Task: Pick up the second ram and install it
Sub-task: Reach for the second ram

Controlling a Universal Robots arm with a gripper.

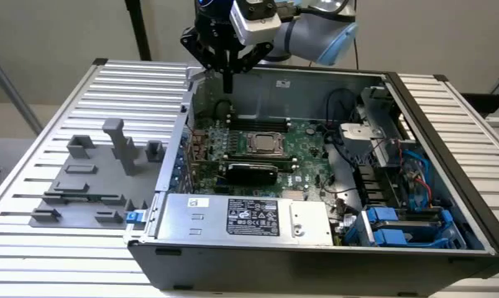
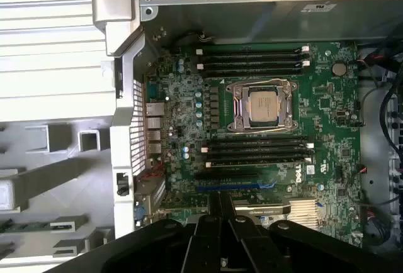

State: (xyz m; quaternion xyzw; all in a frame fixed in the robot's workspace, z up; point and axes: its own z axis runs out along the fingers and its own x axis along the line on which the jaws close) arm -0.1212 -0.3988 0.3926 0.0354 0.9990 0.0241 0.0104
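Hovering gripper (image 1: pixel 228 88) above open computer case (image 1: pixel 315 264)

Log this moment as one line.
gripper: shut, nothing held, above rim of computer case | second ram: lying in grey fixture beside case, untouched

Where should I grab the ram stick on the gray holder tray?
Take the ram stick mid-length, pinching its flat faces from straight above: it seems to sit on edge in the gray holder tray, long top edge exposed.
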